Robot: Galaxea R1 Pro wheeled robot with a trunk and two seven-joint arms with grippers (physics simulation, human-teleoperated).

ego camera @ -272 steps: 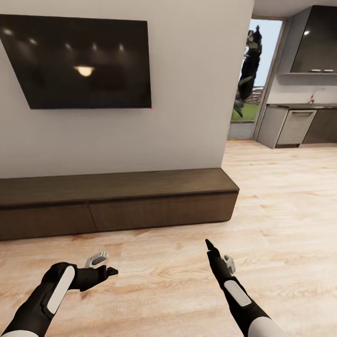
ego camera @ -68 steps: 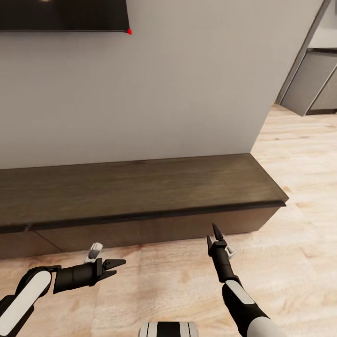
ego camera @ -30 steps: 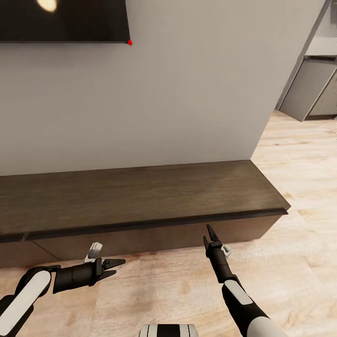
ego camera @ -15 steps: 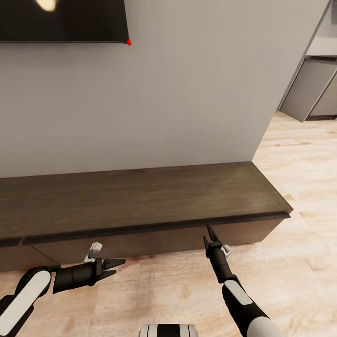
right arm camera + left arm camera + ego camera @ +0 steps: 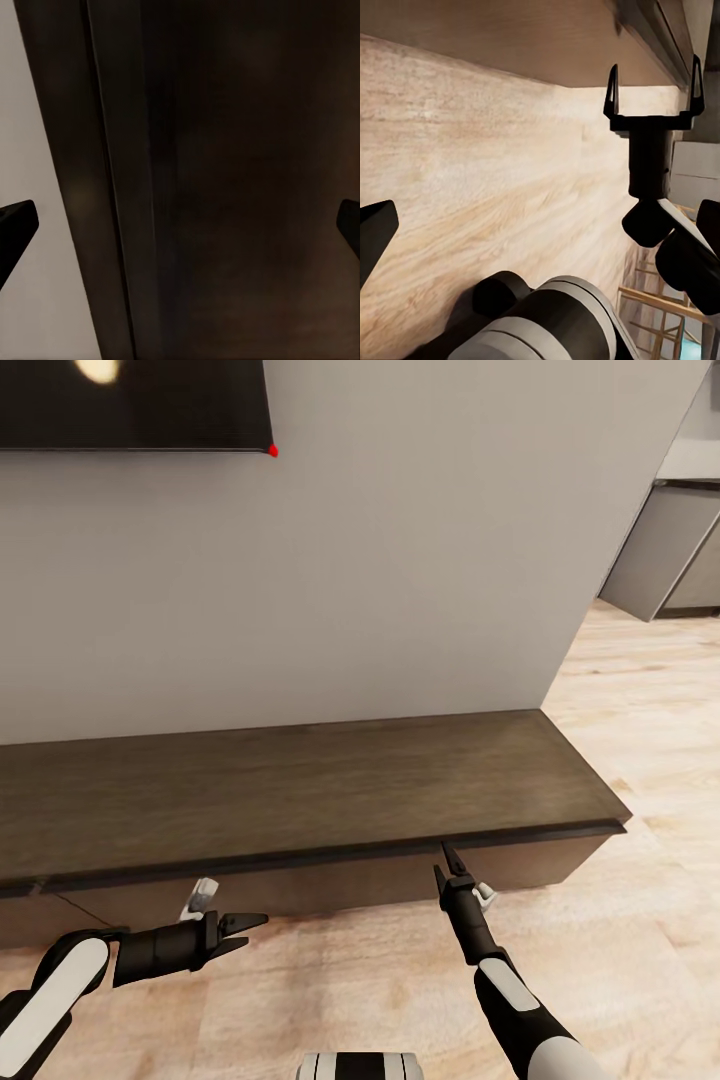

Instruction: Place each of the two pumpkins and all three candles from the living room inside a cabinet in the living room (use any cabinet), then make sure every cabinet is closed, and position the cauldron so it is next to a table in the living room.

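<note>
Right hand [image 5: 447, 862]: fingers spread apart, empty, pointing at the front face of the cabinet [image 5: 300, 785] just under its top edge, near the unit's right end. In the right wrist view the fingertips [image 5: 16, 223] stand wide at either side with the dark drawer front close ahead; contact with the wood cannot be confirmed. Left hand [image 5: 252, 927]: fingers parted, empty, held low over the wooden floor [image 5: 620, 960] in front of the cabinet, pointing toward the right arm. The left wrist view shows the right hand [image 5: 653, 82] open beside the cabinet's upper edge. The cabinet stands against a grey wall [image 5: 400, 560], drawers shut. A television [image 5: 130, 405] hangs above, upper left.
</note>
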